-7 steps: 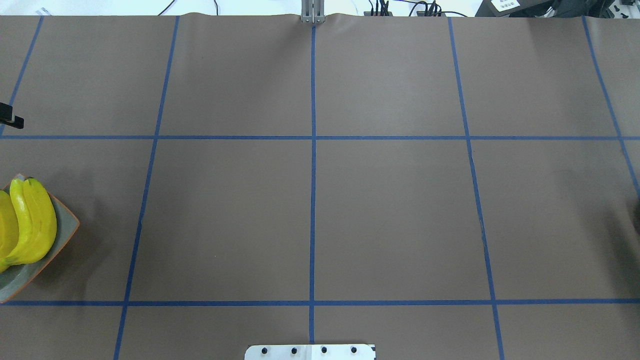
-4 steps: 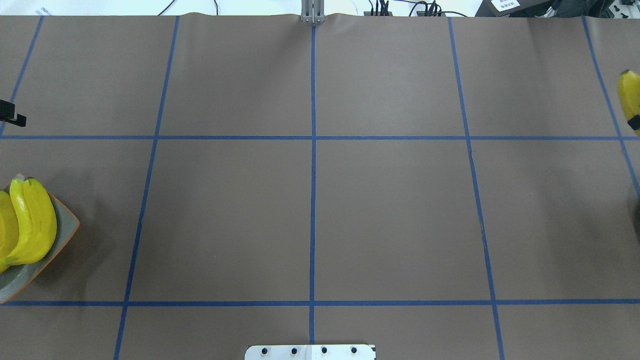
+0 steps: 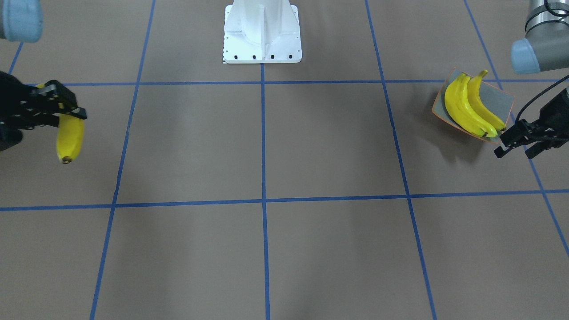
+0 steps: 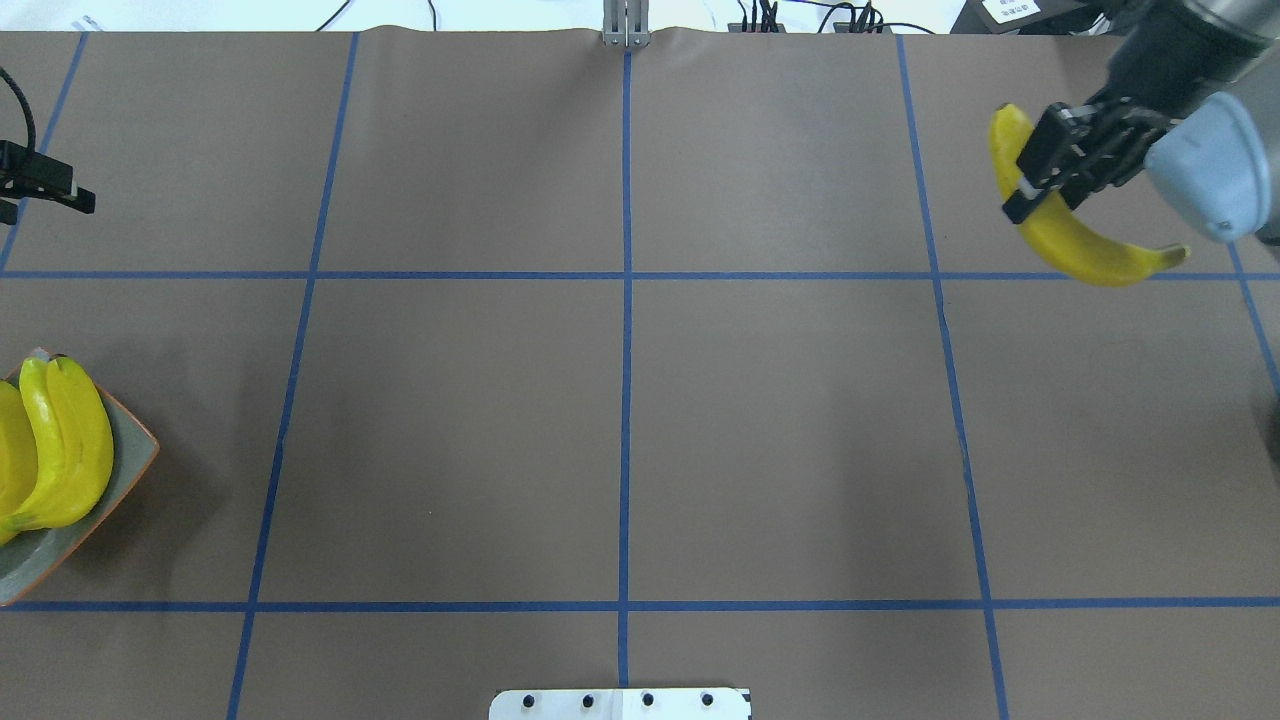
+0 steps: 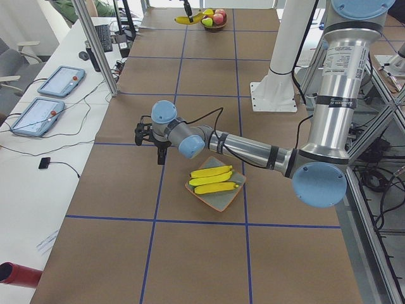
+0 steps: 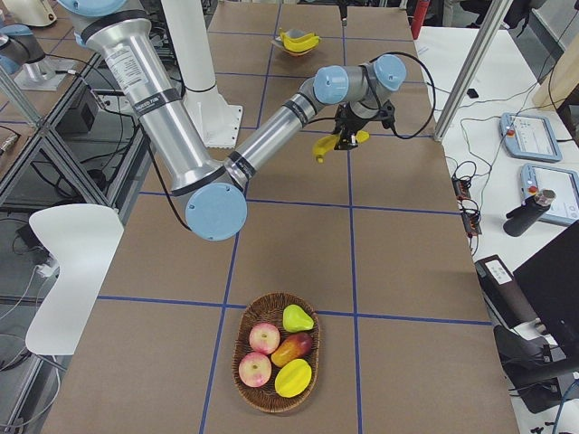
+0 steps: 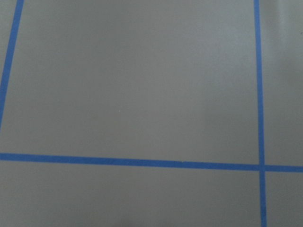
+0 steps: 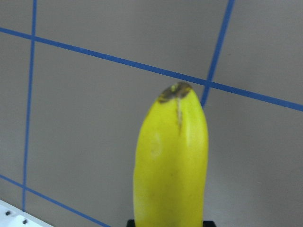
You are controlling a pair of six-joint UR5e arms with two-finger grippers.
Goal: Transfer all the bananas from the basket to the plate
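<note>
My right gripper is shut on a yellow banana and holds it above the table at the far right. It shows at the left of the front-facing view, with the banana hanging below it. The right wrist view shows the banana's dark tip. The grey plate with the orange rim sits at the near left and holds three bananas. My left gripper is open and empty, just beyond the plate.
A wicker basket stands at the table's right end, holding apples, a pear and other fruit; I see no banana in it. The robot's white base is at the near middle. Blue tape lines grid the brown table.
My right gripper has come in from the right edge with the banana and moved left over the table. My left gripper has shifted slightly farther and to the right.
</note>
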